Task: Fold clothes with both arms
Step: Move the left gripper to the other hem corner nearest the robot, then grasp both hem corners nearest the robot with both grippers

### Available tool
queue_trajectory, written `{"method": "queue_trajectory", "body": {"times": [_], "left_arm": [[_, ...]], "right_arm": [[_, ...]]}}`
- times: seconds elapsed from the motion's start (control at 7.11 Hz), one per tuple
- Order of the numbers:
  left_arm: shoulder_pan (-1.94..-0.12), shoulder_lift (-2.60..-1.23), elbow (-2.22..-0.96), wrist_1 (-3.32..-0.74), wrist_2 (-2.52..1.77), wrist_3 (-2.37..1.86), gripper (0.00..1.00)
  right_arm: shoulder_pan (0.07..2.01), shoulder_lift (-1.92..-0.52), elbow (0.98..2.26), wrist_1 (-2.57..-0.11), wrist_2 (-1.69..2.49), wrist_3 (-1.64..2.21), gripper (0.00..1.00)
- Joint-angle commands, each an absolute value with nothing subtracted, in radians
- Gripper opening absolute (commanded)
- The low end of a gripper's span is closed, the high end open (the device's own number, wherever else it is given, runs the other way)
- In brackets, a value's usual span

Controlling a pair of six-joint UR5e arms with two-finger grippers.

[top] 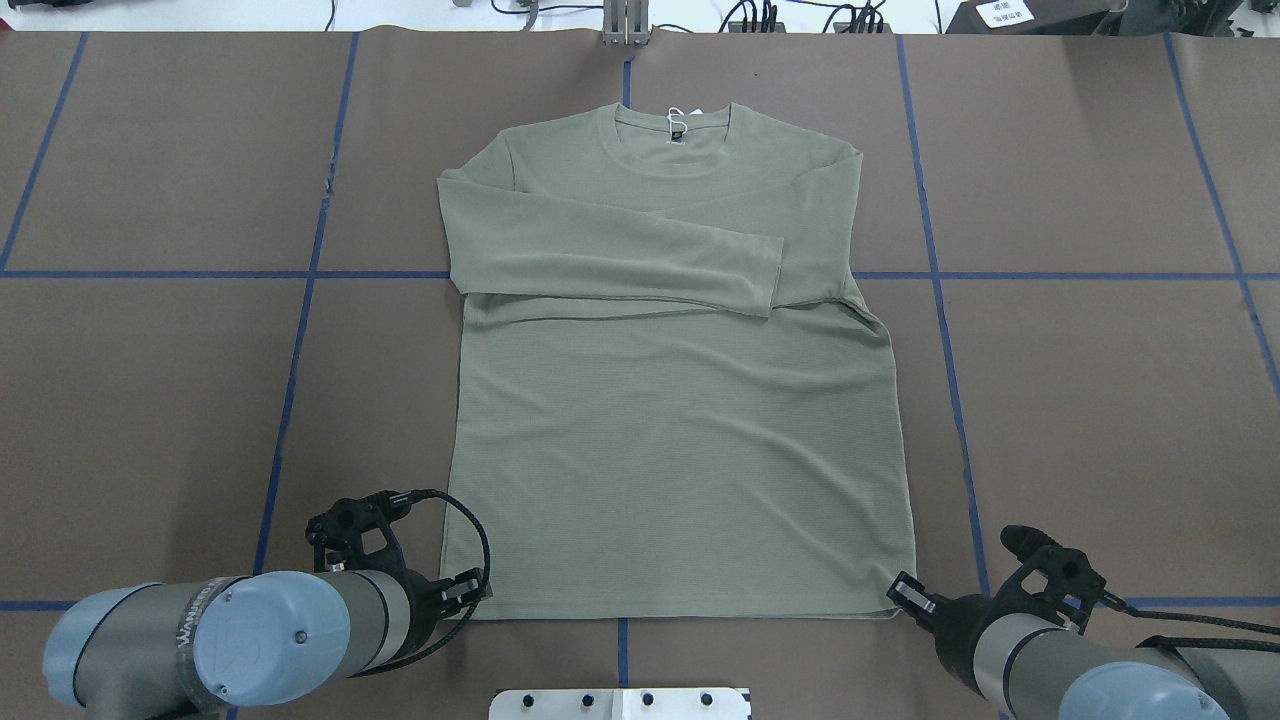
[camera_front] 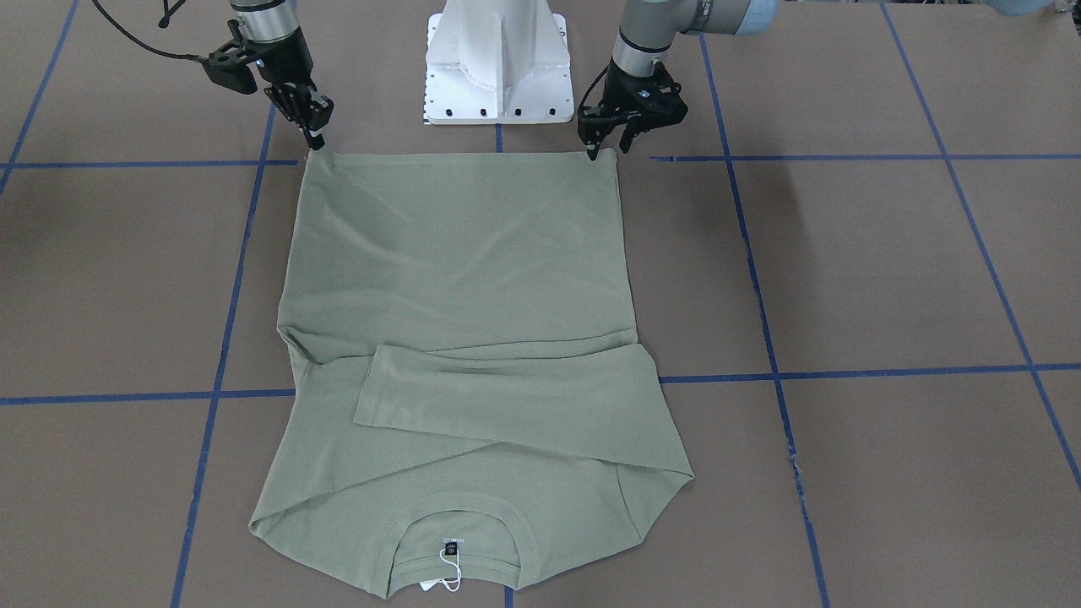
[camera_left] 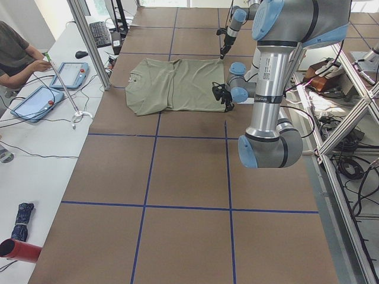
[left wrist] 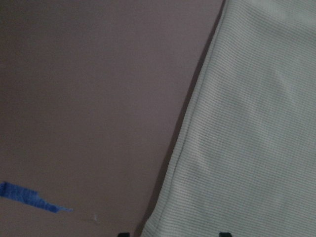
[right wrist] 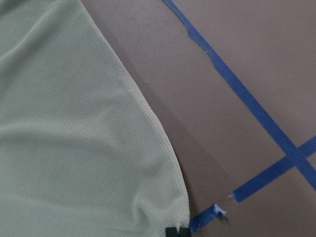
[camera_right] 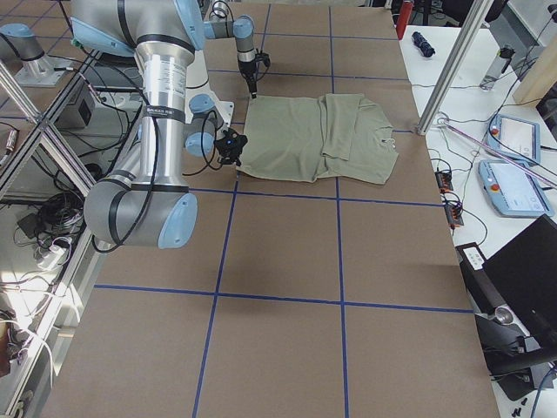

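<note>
1. A sage-green long-sleeved shirt (camera_front: 456, 253) is laid flat on the brown worktop (camera_front: 887, 270), directly in front of the white pedestal base (camera_front: 498, 67).
2. The hem is turned toward the pedestal base and lies just short of it. The ribbed collar (camera_front: 397, 540) is at the end farthest from the base.
3. Both sleeves are folded across the chest. The upper sleeve (camera_front: 507, 397) is laid crosswise, with its cuff pointing toward the robot's right of the pedestal base.
4. A black neck label (camera_front: 451, 549) and a white hang tag (camera_front: 452, 576) are seen inside the collar.
5. The left tool (camera_front: 608, 152) is set down at the hem corner on the robot's left of the pedestal base. Its fingers are spread, and in the left wrist view the shirt's side edge is seen lying between the two tips.
6. The right tool (camera_front: 315, 139) is set at the hem corner on the robot's right of the pedestal base. Its fingers are pressed together on the very corner of the cloth, which is puckered toward the tips in the right wrist view.
7. The worktop is marked into squares with blue tape lines (camera_front: 844, 371). One line runs just beyond the hem on either side of the pedestal base, and another passes under the shirt at sleeve level.
</note>
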State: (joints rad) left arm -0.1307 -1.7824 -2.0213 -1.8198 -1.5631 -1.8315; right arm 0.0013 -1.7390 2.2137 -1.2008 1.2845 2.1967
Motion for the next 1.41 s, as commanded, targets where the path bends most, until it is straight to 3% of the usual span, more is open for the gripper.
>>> {"method": "queue_trajectory", "body": {"times": [0.0, 0.14, 0.56, 1.27], "left_arm": [[-0.129, -1.778, -2.007, -1.821, -1.563, -1.856, 0.32], [-0.129, -1.778, -2.008, -1.819, -1.563, -1.858, 0.00], [-0.132, -1.767, -2.093, -1.771, -1.569, -1.856, 0.00], [-0.068, -1.502, -2.427, -1.706, -1.569, -1.906, 0.00]], "right_arm": [[0.002, -1.738, 2.215, -1.200, 1.284, 2.197, 0.00], [0.002, -1.738, 2.215, -1.200, 1.284, 2.197, 0.00], [0.005, -1.738, 2.224, -1.200, 1.284, 2.197, 0.00], [-0.174, -1.747, 2.385, -1.204, 1.278, 2.197, 0.00]]}}
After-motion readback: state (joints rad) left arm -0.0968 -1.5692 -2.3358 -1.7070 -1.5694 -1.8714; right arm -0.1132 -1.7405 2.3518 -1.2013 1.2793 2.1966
